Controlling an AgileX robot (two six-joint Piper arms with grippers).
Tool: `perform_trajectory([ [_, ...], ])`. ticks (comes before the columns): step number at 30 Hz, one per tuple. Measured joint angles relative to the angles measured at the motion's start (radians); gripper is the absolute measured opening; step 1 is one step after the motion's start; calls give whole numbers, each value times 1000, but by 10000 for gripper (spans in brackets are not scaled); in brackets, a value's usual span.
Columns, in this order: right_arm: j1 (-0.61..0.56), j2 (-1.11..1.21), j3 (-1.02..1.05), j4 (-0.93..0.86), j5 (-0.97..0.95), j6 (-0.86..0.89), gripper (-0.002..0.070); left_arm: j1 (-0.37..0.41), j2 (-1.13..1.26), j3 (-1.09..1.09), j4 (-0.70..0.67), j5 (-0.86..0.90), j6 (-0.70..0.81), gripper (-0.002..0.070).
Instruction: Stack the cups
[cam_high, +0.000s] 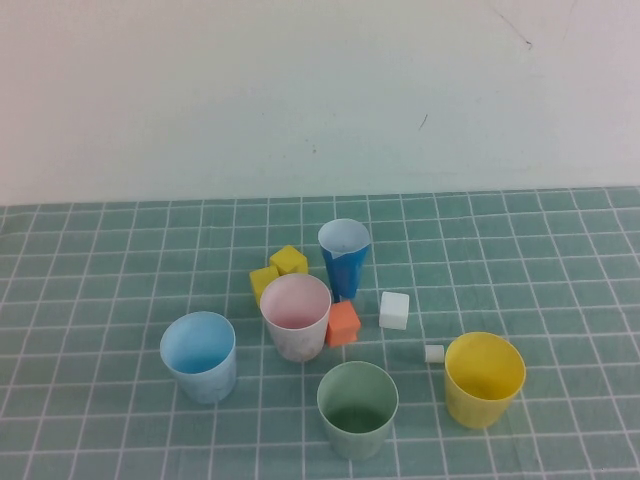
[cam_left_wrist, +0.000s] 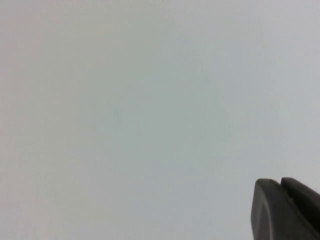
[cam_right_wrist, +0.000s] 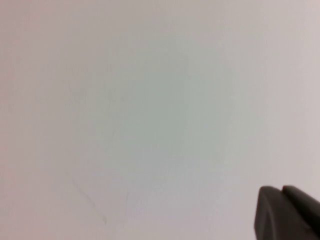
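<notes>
Standing apart on your worktop (cam_high: 100, 300), the pink-white cup (cam_high: 296, 316), light blue cup (cam_high: 200, 356), dark blue cup, green cup (cam_high: 357, 408) and yellow cup (cam_high: 484, 379) await stacking; left gripper (cam_left_wrist: 285, 210) and right gripper (cam_right_wrist: 287, 212) face wall, both shut and empty.

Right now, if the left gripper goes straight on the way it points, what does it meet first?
Probably the pale wall: the left wrist view shows nothing else ahead of the left gripper, though depth is unclear. The right gripper faces a blank wall too.

Five upright cups (all unstacked): pink-white (cam_high: 296, 316), light blue (cam_high: 200, 356), dark blue, pale green (cam_high: 357, 409), yellow (cam_high: 484, 379).
</notes>
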Motion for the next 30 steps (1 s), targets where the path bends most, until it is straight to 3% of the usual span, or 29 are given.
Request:
perform_trajectory([
  [3,0,0,0,23,-105,-35,-3,0,0,0,13,-174,0,-3],
  [8,0,0,0,33,-120,-47,-3,0,0,0,19,-409,0,-3],
  [13,0,0,0,34,-96,-47,-3,0,-2,0,29,-497,-15,-3],
  [17,0,0,-40,23,60,-56,-3,0,-2,0,-8,-502,-35,-3],
  [19,0,0,-94,-8,160,-59,-3,0,-2,-2,-92,-443,-61,-3],
  [22,0,0,-192,-80,314,-63,-3,0,-2,-81,-238,-197,-44,-3],
  [26,0,53,-331,-113,530,-63,-3,0,7,-242,-406,169,130,-3],
  [30,0,186,-462,-114,713,-64,-3,0,106,-395,-468,410,263,-3],
])
